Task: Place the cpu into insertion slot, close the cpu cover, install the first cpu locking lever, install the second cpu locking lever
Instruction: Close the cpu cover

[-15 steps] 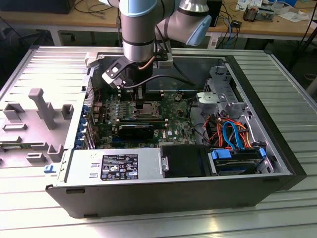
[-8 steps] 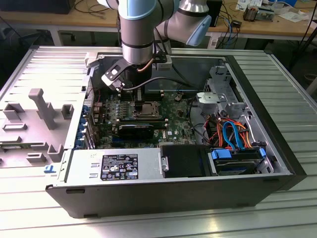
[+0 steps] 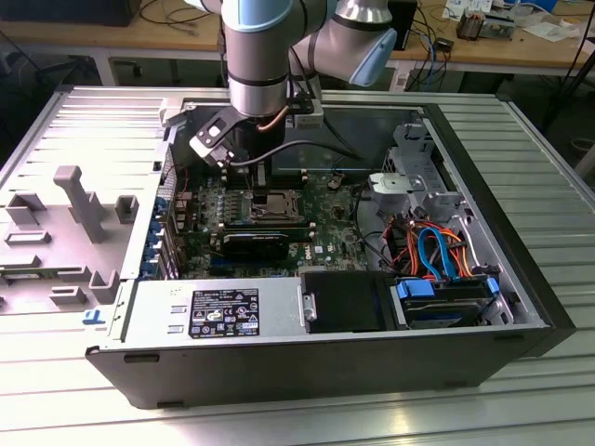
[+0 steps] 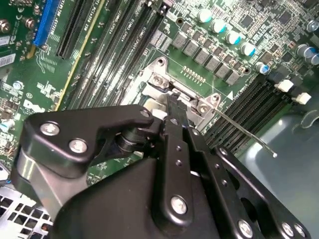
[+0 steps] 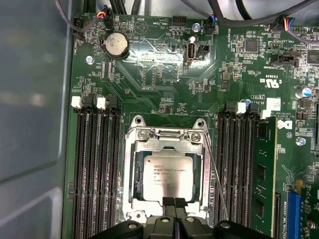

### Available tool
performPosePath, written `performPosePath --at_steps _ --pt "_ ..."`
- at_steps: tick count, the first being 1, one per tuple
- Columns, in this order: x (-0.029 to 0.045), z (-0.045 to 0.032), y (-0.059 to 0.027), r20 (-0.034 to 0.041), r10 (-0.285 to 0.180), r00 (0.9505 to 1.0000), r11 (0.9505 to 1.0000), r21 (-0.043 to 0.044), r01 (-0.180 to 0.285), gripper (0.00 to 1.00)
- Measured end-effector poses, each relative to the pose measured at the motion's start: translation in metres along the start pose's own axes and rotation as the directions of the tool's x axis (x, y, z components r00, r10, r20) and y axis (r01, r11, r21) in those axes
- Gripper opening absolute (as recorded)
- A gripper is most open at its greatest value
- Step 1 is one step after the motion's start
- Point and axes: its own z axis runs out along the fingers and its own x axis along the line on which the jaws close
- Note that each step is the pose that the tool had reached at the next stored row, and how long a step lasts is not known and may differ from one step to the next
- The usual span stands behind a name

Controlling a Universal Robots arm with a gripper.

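Pincer (image 5: pixel 174 203) near cpu (image 5: pixel 168 175), flat in insertion slot (image 5: pixel 137 174).

Silver arm (image 3: pixel 256 88) with pale-blue joint caps (image 3: pixel 374 58) and black, silver-screwed pincer (image 5: pixel 175 202).

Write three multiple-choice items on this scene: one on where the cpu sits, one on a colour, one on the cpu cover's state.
1. The cpu lies: A in the insertion slot; B beside it; C lifted above it.
2. The circuit board is: A blue; B green; C red.
3. The cpu cover is: A standing upright; B lying flat around the cpu; C taken off.
Answers: A, the socket's rim surrounds the chip; B, green shows between all parts; B, its frame lies level round the chip's top.
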Motion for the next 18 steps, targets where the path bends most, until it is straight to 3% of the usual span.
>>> performPosePath --at_steps 7,18 --pt "-0.0009 0.0001 0.0180 -0.0001 0.000 1.0000 1.0000 -0.0001 0.000 0.11" --pt "-0.0009 0.0002 0.0200 -0.0002 0.000 1.0000 1.0000 -0.0002 0.000 0.11"
